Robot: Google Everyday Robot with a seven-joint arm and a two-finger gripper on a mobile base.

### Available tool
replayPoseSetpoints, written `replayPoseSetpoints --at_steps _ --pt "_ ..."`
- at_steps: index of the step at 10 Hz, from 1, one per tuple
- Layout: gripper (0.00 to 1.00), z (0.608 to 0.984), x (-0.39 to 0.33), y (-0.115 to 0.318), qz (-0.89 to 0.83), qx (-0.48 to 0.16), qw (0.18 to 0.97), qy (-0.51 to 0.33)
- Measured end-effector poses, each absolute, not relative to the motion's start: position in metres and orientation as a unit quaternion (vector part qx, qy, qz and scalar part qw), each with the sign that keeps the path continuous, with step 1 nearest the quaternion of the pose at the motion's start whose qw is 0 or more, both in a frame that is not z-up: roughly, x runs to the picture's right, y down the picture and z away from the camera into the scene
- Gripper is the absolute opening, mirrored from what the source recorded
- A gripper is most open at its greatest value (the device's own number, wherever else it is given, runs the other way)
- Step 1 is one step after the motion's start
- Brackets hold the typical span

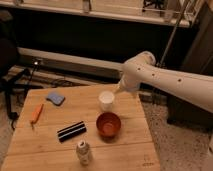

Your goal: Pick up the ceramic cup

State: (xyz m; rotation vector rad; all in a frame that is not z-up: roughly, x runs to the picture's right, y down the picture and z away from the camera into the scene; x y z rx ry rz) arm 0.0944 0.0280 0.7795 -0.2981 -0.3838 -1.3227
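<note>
Wooden table [30, 145]: work surface.
Robot arm [165, 82]: reaches in from 3 o'clock.
Orange-red bowl [108, 125]: at the cup's 6 o'clock.
Ceramic cup [106, 100]: upright, towards the table's back right.
Gripper [119, 89]: at the cup's 2 o'clock; I cannot tell its state. I'd centre over the rim and keep clear of the bowl.

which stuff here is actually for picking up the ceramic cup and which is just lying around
For the job:
- ceramic cup, white, behind the bowl
- gripper, close by the cup's upper right

Just lying about:
- orange-red bowl
- small capped bottle
- black bar
- orange tool
- blue pad
</note>
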Motion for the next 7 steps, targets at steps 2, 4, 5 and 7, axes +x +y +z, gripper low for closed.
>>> replayPoseSetpoints --at_steps 2,4,5,7 --pt "0.66 0.798 0.083 0.043 -0.619 -0.138 0.751 -0.184" --pt "0.66 0.815 0.068 0.049 -0.626 -0.135 0.743 -0.195" --pt "0.66 0.821 0.062 0.05 -0.628 -0.134 0.74 -0.199" --pt "0.66 0.831 0.051 0.05 -0.632 -0.134 0.736 -0.203"
